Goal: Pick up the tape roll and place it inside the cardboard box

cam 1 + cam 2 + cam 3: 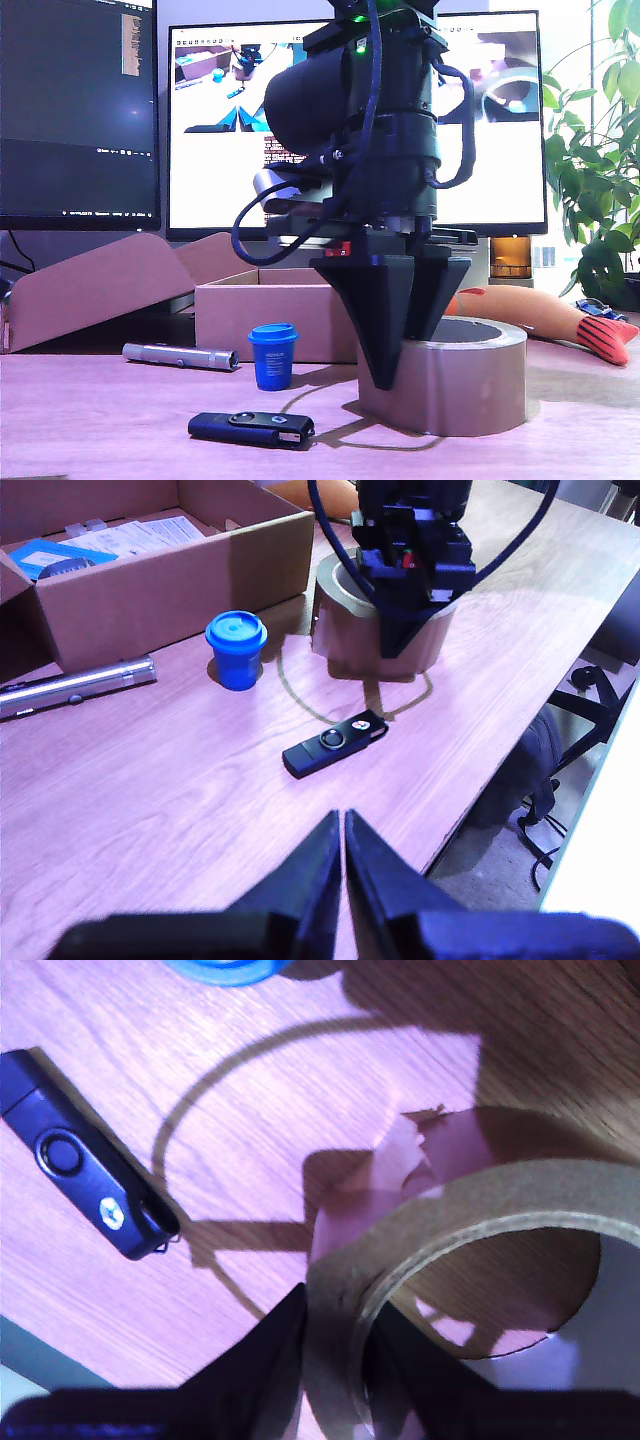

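The tape roll (455, 385) is seen lower right of centre in the exterior view, lying flat on the wooden table (100, 420) with its hollow centre up. My second gripper (395, 370) is lowered onto it from above, one finger outside the wall and one inside the hole. In the second wrist view the roll's wall (400, 1250) is pinched between the two dark fingers (265, 1360), jaws narrowed to the wall's thickness. The roll's base is in contact with the table in the exterior view.

The cardboard box (270, 310) is placed behind the roll, toward the exterior view's left, open-topped, with papers visible inside in the first wrist view (150, 575). A blue cup (272, 355) is standing upright just in front of the box, near the roll but apart from it. A silver flashlight (180, 355) is lying at the exterior view's left of the cup. A black USB stick (250, 429) is lying in the foreground, with a thin curved cable shadow that runs toward the roll.

My first gripper (343, 880) is seen at the lower middle of the first wrist view, jaws closed together with only a hairline gap, nothing held, raised above bare table well apart from the roll. Monitors (80, 110) fill the exterior view's upper background.
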{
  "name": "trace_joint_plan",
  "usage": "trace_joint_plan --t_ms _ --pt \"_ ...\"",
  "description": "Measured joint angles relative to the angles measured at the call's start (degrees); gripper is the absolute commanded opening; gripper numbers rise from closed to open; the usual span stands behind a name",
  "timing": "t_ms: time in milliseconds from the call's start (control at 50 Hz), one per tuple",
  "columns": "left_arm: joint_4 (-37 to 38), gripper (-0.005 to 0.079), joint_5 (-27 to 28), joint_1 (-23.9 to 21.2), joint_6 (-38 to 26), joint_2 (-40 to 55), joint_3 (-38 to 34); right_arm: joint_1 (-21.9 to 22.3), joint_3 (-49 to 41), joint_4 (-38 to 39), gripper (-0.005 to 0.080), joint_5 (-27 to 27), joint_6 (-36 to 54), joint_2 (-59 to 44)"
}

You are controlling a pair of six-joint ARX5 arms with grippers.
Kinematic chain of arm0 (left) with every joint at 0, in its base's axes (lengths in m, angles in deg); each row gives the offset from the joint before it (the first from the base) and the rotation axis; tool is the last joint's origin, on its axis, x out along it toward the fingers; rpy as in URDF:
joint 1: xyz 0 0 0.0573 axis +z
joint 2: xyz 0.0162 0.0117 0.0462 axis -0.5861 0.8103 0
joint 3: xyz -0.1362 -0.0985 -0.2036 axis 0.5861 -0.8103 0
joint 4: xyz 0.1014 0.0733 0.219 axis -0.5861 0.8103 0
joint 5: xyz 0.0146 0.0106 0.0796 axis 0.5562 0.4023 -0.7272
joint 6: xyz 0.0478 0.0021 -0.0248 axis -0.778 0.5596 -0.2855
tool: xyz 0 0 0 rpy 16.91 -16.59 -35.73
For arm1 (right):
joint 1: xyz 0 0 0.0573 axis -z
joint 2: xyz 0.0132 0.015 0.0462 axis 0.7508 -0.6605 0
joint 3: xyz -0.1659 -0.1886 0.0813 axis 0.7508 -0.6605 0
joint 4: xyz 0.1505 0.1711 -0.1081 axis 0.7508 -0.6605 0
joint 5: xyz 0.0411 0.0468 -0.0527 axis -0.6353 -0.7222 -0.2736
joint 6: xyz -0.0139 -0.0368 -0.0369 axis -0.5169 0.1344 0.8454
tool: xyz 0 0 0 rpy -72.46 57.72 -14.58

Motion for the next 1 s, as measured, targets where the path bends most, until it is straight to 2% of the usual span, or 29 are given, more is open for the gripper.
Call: trace_joint_plan --t_ms 320,560,1000 --pt "-0.15 -0.0019 -0.59 0.0 -0.02 0.0 0.0 0.0 0.0 -3.98 -0.0013 1.33 -0.02 0.0" --pt "-5.55 -0.0019 -1.79 0.0 -0.04 0.0 0.0 0.0 0.07 -6.86 -0.0013 1.42 -0.02 0.0" --pt "-9.05 -0.0019 -1.97 0.0 -0.04 0.0 0.0 0.0 5.09 -13.2 -0.0013 2.47 -0.02 0.92"
